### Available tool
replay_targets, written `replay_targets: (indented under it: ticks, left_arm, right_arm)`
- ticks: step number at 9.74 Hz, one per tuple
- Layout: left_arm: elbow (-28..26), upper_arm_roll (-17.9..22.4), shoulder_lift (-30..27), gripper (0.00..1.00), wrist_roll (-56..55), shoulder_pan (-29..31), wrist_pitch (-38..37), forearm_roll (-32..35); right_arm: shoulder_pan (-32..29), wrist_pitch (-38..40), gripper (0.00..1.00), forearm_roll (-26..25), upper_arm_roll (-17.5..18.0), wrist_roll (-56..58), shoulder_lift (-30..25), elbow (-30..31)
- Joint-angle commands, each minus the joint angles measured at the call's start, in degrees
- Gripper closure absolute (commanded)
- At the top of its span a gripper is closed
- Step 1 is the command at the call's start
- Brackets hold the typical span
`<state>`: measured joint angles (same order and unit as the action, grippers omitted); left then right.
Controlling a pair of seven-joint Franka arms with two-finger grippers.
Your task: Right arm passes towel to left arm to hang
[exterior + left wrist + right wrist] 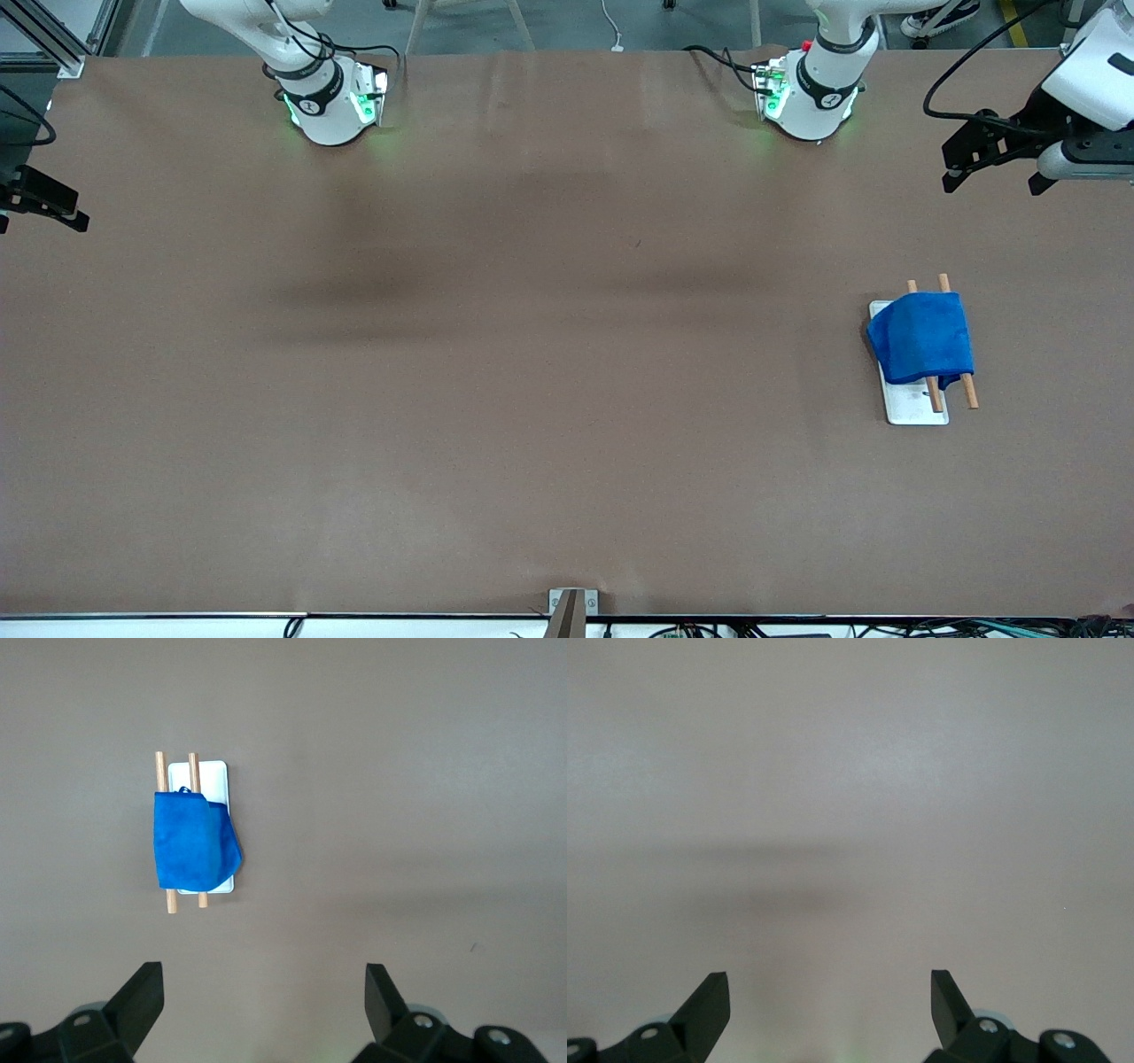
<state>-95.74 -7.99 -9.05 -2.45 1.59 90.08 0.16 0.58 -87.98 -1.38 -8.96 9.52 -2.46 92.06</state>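
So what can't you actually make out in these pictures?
- Rack's legs: the towel drapes over the rods, front and left wrist views.
- Right pincer: cut off by the front view's edge.
- Left pincer: only the fingertips show in its wrist view.
- Towel's corner loop: too small.

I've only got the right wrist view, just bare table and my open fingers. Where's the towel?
Observer: The towel is draped over a small rack with two wooden rods, toward the left arm's end of the table.
Operator: Is either gripper holding it?
Observer: No. The left gripper hangs open above the table, apart from the towel.
Operator: And where does my gripper sit on the table?
Observer: The right gripper is at the right arm's end of the table, at the front view's edge, with nothing in its jaws.
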Motion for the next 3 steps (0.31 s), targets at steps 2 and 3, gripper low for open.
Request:
replay_targets:
  ticks: [2, 3]
  left_arm:
    - [0.73, 0.26, 1.93, 0.00, 0.43, 0.26, -0.42, -0.51]
    - [0.56, 0.34, 2.01, 0.00, 0.43, 0.35, -0.43, -0.69]
  right_arm:
    - [-0.14, -0.70, 0.00, -0.20, 0.17, -0.91, -1.58, 1.63]
    - [-0.14, -0.70, 0.00, -0.20, 0.17, -0.91, -1.58, 1.63]
